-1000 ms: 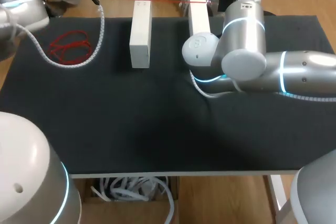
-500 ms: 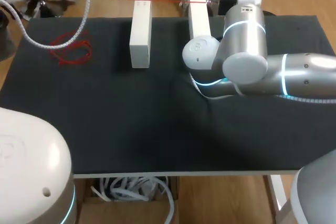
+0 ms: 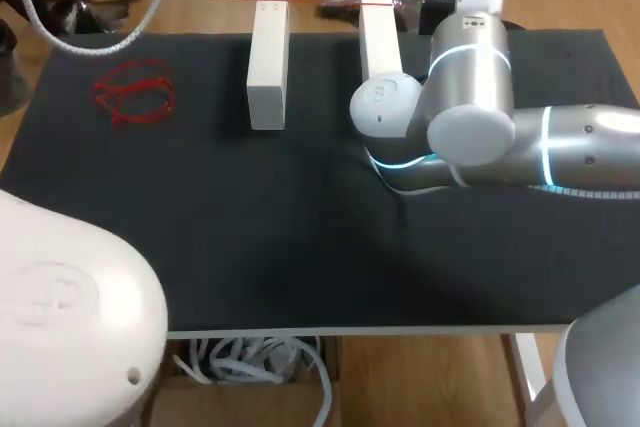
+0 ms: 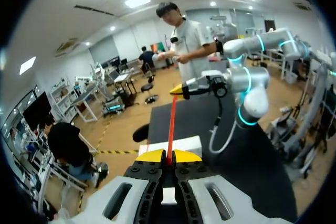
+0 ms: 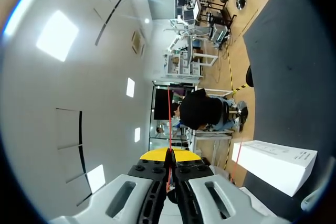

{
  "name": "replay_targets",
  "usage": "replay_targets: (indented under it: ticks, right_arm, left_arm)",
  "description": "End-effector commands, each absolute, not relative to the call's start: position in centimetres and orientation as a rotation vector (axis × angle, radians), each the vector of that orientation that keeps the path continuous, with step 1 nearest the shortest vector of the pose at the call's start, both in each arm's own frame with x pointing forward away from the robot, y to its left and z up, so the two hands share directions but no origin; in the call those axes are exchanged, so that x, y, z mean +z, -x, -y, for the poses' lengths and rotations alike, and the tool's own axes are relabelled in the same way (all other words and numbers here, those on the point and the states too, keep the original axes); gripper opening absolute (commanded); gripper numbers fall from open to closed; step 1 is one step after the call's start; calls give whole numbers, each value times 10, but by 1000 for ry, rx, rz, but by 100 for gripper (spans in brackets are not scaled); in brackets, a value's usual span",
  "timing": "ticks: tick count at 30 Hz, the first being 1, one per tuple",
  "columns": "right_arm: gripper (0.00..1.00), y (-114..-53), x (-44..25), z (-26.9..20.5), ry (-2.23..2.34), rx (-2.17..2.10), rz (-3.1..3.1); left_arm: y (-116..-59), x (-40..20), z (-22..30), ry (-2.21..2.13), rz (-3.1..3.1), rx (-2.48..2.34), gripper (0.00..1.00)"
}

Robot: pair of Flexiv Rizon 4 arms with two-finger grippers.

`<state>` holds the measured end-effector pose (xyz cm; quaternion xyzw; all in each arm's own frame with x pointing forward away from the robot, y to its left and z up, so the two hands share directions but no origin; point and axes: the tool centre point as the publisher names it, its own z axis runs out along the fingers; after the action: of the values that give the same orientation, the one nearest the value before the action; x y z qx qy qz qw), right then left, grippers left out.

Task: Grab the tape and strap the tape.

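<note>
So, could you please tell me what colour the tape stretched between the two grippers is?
The tape is red, clearest in the left wrist view.

Right arm (image 3: pixel 470 97): silver-grey casing, cyan light rings. Left arm (image 3: pixel 70 297): white shell. Left gripper (image 4: pixel 168 156): black, yellow-tipped.

Two white rectangular blocks (image 3: pixel 267 62) (image 3: pixel 379 39), one loose coil of red tape (image 3: pixel 133 94), two taut red tape strands (image 3: pixel 320 1), one black bench (image 3: pixel 300 227), two silver robot arms (image 3: pixel 500 137) (image 3: pixel 60 317).
</note>
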<state>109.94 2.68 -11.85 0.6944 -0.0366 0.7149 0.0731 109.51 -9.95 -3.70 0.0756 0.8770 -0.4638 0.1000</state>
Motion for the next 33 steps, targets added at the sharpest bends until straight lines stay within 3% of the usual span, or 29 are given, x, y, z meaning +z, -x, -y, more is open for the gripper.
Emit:
replay_targets:
  ticks: [1,33]
  right_arm:
    - [0,-1096,-114,-24,-2097,2135,103]
    - [0,-1088,-115,-34,-2071,2134,22]
  left_arm:
    - [-1098,-34,101,-123,-2787,-1001,0]
    - [-1101,-42,98,-49,-2830,-859,0]
